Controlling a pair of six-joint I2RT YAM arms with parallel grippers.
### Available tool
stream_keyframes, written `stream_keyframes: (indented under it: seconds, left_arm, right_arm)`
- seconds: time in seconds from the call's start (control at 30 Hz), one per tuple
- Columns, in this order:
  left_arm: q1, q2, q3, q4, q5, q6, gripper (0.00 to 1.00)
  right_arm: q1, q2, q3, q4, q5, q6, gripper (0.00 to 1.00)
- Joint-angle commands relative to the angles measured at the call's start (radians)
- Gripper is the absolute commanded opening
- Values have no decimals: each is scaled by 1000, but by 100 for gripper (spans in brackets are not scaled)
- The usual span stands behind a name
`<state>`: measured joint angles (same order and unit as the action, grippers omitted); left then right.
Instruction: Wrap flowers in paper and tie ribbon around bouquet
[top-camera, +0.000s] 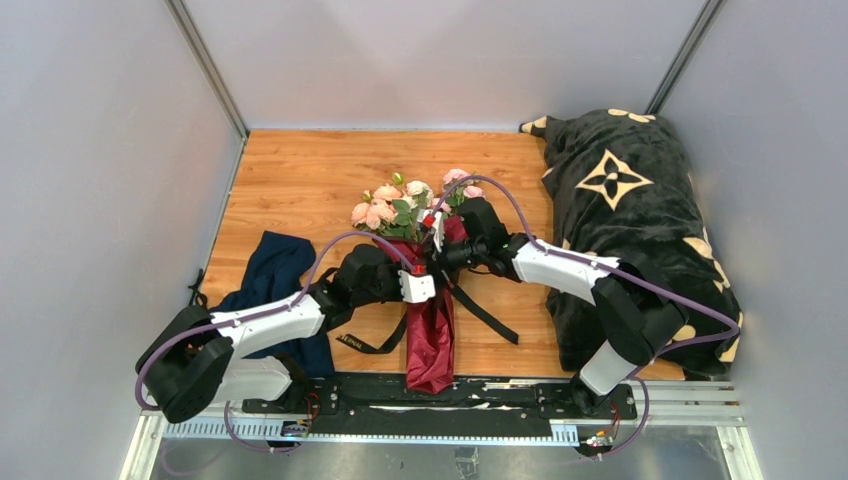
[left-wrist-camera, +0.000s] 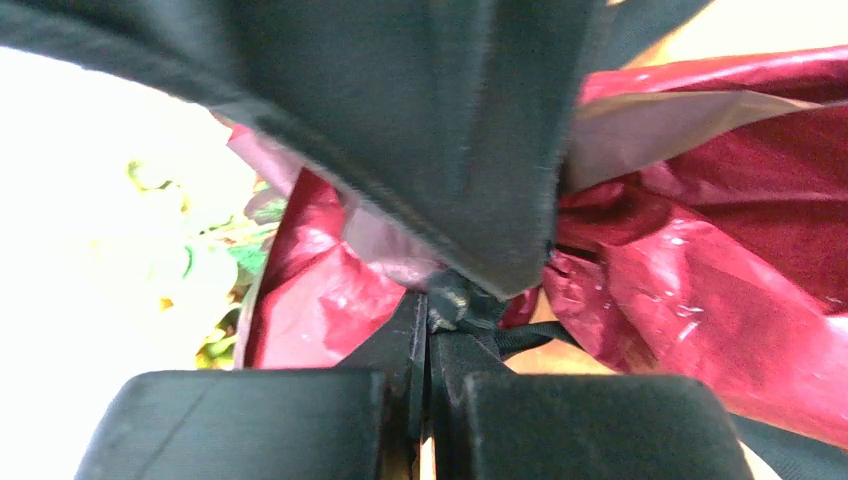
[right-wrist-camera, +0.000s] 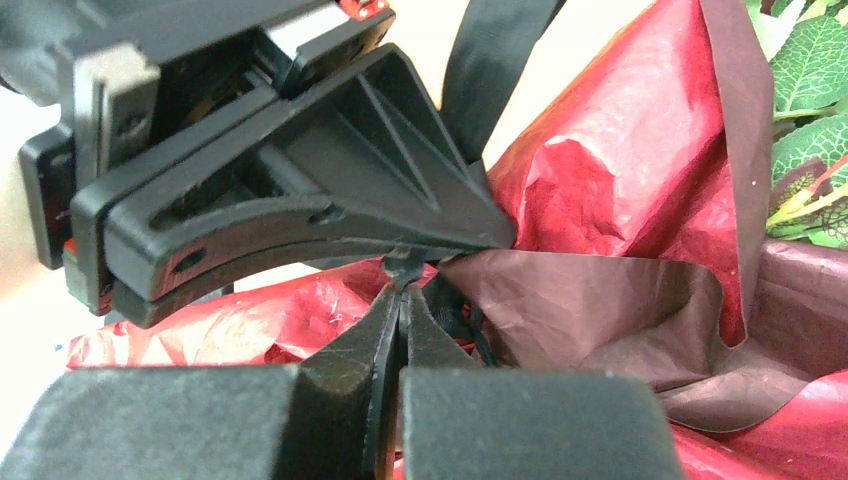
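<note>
so the bouquet (top-camera: 428, 300) is lying flat in the middle of the table (top-camera: 290, 180), right between my two arms. its long axis runs near to far: the flowers (top-camera: 385, 210) point away from my bases toward the back wall, and the twisted tail of the burgundy paper (top-camera: 430, 355) points back at the near edge.

the ribbon (top-camera: 485, 313) crosses the bouquet at its narrow waist, just under the leaves, with loose ends trailing on the table to either side. there's a small black knot (left-wrist-camera: 455, 300) sitting on the paper there.

both my jaws meet at that knot, tip to tip, nearly touching each other. left jaws are pinched shut on the ribbon right at the knot, coming in from the left. right jaws are shut too, with a strand of ribbon caught between them, coming in from the right. neither arm is nearer, they're both on it.

my guess is the next bit is the right jaws letting go while the left hold the ribbon, then the right gripping again. any pull to snug the knot should go sideways, across the bouquet's long axis, each arm to its own side. pull along the axis and i'd probably slide the ribbon off the cone.
</note>
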<state>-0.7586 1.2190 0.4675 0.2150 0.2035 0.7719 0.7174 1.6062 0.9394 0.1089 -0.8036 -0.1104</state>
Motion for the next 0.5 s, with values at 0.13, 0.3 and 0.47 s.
stream_keyframes:
  seconds: [0.13, 0.3, 0.47]
  left_arm:
    - [2, -48, -9, 110, -69, -93, 0]
    - [1, -56, -30, 120, -34, -70, 0]
    - [2, -69, -59, 160, -27, -20, 0]
  right_arm:
    - [-5, -25, 7, -147, 29, -58, 8]
    - [-23, -59, 29, -208, -26, -99, 36]
    - [-146, -94, 42, -193, -159, -40, 49]
